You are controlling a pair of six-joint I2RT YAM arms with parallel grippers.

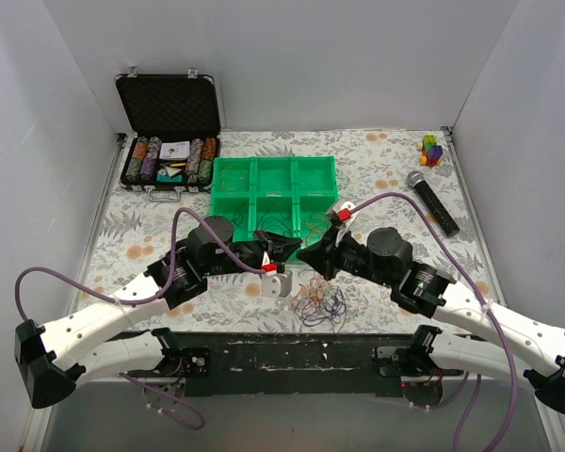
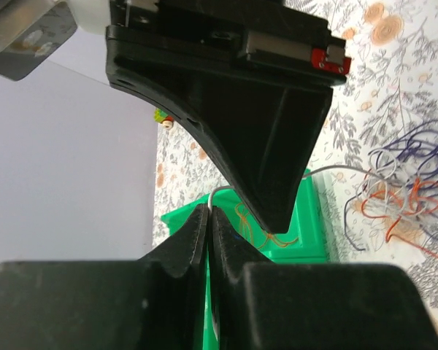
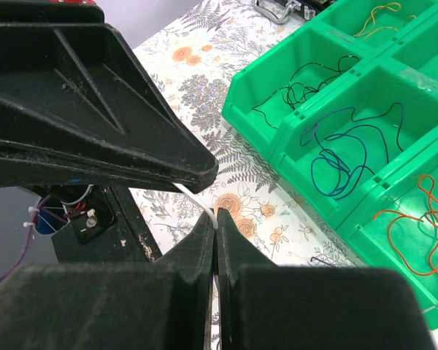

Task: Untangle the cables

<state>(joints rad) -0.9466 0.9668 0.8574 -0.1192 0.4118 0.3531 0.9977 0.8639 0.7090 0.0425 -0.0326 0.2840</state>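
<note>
We see sorting partly done.
- Green plastic compartment tray (image 3: pixel 255 102) ahead of right tool (image 3: pixel 215 219): black wire (image 3: pixel 299 84), blue wire (image 3: pixel 336 157), orange wire (image 3: pixel 416 226) and yellow wire (image 3: pixel 379 18), each in own cell.
- Left tool (image 2: pixel 208 211) and right tool tip to tip, both clamped narrow on same thin white wire (image 3: pixel 193 195).
- Small tangle of purple, orange and red wire loops (image 1: pixel 318 303) lies on floral worktop (image 1: pixel 395 179), just beneath tools.
- White strand seems to run toward tangle.
- We judge what is left: free white strand, bin it, then separate the rest.

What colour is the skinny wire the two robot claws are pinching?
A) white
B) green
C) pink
A: a thin white wire sticks out between the shut fingers of the right gripper, and the left gripper pinches it too.
</note>
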